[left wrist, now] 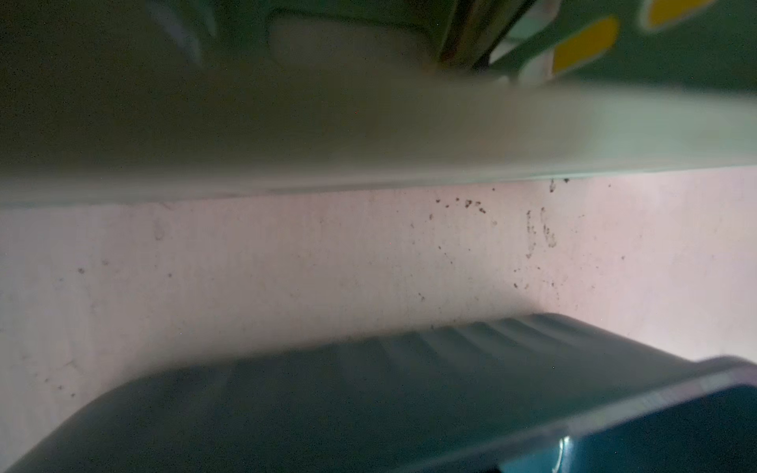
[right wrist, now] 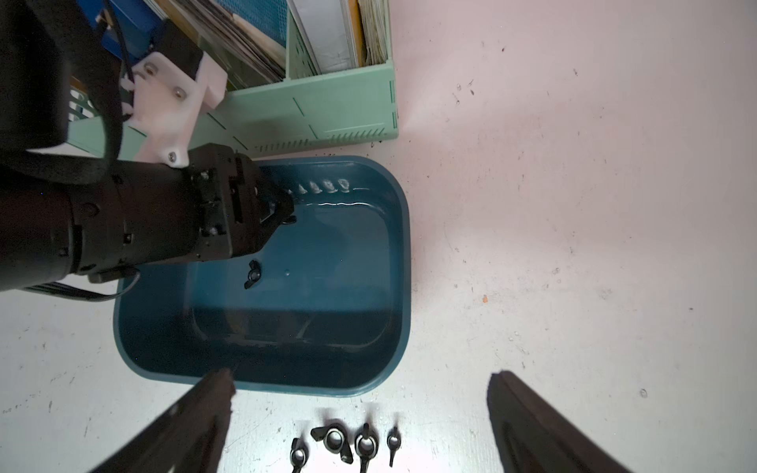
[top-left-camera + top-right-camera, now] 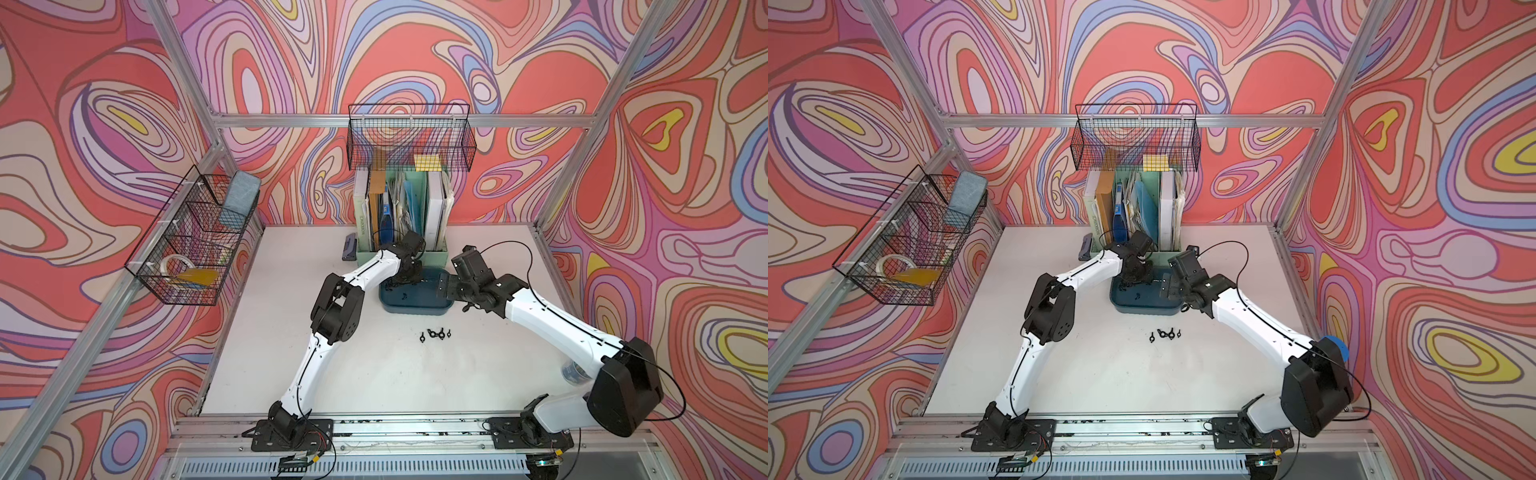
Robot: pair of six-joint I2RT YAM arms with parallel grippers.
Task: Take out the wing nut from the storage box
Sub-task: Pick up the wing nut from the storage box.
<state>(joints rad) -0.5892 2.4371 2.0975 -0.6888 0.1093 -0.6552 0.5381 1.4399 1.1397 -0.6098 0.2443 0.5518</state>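
Note:
The storage box is a shallow dark teal tub in front of the file holder. One black wing nut lies loose on its floor. My left gripper reaches down into the box by the middle of its far side. Its fingertips stand close together by a small dark piece, and I cannot make out a grip. The left wrist view shows the box's outer wall, table and file holder, no fingers. My right gripper hovers wide open over the box's near rim with nothing in it.
Several black wing nuts lie in a row on the white table in front of the box. The mint-green file holder stands right behind it. Black wire baskets hang on the back and left walls.

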